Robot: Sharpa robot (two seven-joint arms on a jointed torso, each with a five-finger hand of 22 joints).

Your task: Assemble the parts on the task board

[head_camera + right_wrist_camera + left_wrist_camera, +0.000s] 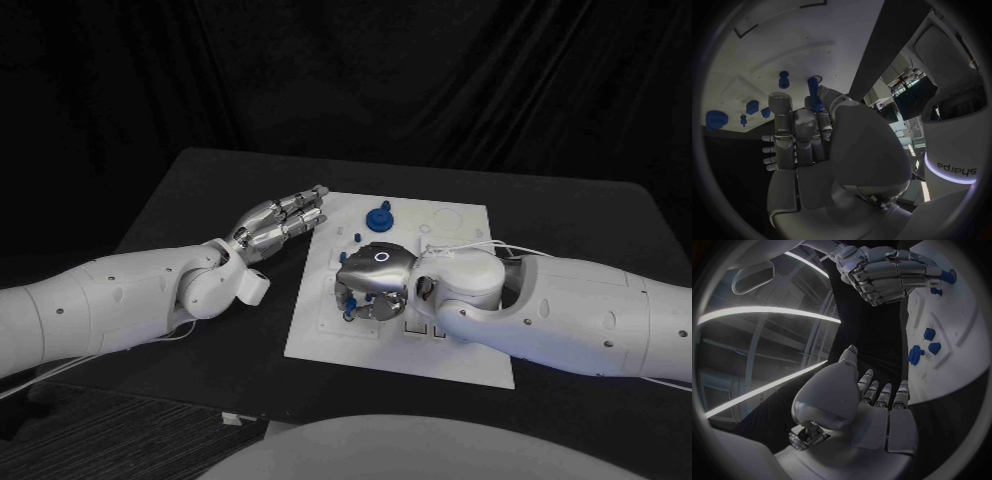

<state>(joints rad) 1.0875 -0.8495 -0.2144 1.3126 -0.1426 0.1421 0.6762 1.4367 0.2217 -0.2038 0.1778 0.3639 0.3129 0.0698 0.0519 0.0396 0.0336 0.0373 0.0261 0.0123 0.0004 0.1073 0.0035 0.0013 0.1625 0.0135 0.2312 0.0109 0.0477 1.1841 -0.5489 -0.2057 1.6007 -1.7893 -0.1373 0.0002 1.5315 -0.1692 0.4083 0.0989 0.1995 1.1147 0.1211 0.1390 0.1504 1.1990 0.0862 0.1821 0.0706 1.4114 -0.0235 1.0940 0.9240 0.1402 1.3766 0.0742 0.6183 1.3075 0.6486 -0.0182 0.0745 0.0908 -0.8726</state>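
Blue peg (813,92) pinched upright in my right robot hand (372,280), over task board (462,345) mid-left. Left robot hand (281,222) spread, empty, beside board's left edge.

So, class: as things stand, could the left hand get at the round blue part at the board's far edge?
Probably yes. The left hand hovers open beside the task board, near the round blue part, with nothing between them; the right hand works nearer the robot.
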